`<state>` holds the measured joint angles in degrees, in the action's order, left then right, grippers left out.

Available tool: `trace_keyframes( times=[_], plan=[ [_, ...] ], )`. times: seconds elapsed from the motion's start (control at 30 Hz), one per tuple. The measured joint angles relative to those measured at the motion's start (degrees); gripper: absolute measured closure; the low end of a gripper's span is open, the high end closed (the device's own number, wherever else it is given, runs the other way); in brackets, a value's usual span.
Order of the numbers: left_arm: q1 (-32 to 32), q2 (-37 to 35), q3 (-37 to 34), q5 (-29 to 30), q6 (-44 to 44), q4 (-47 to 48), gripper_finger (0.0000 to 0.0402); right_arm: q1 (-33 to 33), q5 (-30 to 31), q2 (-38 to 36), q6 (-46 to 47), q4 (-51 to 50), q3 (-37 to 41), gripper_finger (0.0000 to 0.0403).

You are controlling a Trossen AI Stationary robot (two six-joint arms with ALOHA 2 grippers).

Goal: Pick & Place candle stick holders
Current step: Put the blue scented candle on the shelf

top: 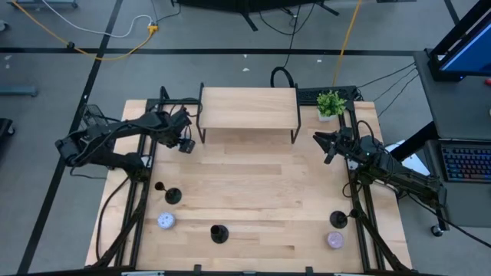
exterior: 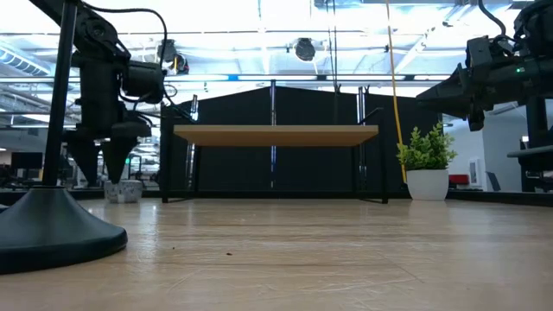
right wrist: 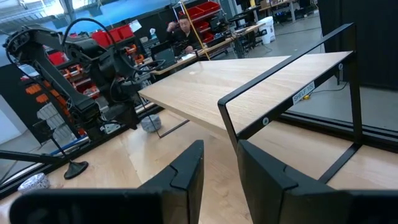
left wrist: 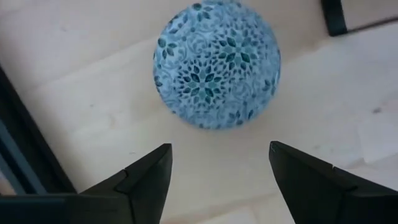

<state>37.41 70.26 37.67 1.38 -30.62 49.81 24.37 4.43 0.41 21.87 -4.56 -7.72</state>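
Observation:
Three black candle stick holders stand on their disc bases at the table's near side: one at near left (top: 170,196), one at near middle (top: 219,234), one at near right (top: 338,220). The middle one looms close in the low view (exterior: 52,231). My left gripper (left wrist: 219,155) points down, open, just above a blue patterned candle tin (left wrist: 216,65) beside the shelf's left leg. Its fingers stand clear of the tin. My right gripper (right wrist: 219,158) waits level at the table's right, fingers a narrow gap apart, with nothing between them.
A low wooden shelf (top: 248,107) on black legs spans the far middle, with a potted plant (top: 331,103) to its right. A pale tin (top: 166,221) sits near left and a lilac tin (top: 335,240) near right. Bare wood lies between the arms.

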Motion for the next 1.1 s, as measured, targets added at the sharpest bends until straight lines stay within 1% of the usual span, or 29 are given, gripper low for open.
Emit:
trace_keyframes(
  times=[0.3,0.6,0.67,0.73,0.87,0.93,1.03,1.1],
  plan=[
    [0.0,-0.7,3.8,0.4,1.9,-0.4,0.0134,0.0,0.0,0.0,0.0,0.0,0.0,0.0314],
    [0.1,-0.7,4.1,1.6,3.4,-1.3,0.0129,0.0,0.0,0.0,0.0,0.0,0.0,0.0314],
    [0.1,-0.7,4.1,1.3,3.5,-2.4,0.0117,0.0,0.0,0.0,0.0,0.0,0.0,0.0314],
    [0.1,-0.7,4.1,1.4,4.3,-3.8,0.0096,0.0,0.0,0.0,0.0,0.0,0.0,0.0314],
    [0.1,-0.7,4.1,1.8,5.0,-7.2,0.0030,0.0,0.0,0.0,0.0,0.0,0.0,0.0314],
    [0.1,-0.6,4.1,3.2,5.9,-7.5,0.0009,0.0,0.0,0.0,0.0,0.0,0.0,0.0314],
    [0.2,-0.3,4.1,4.0,6.9,-7.4,0.0017,0.0,0.0,0.0,0.0,0.0,0.0,0.0314],
    [0.4,0.0,4.1,4.8,5.5,-6.8,0.0024,0.0,0.0,0.0,0.0,0.0,0.0,0.0314]
  ],
)
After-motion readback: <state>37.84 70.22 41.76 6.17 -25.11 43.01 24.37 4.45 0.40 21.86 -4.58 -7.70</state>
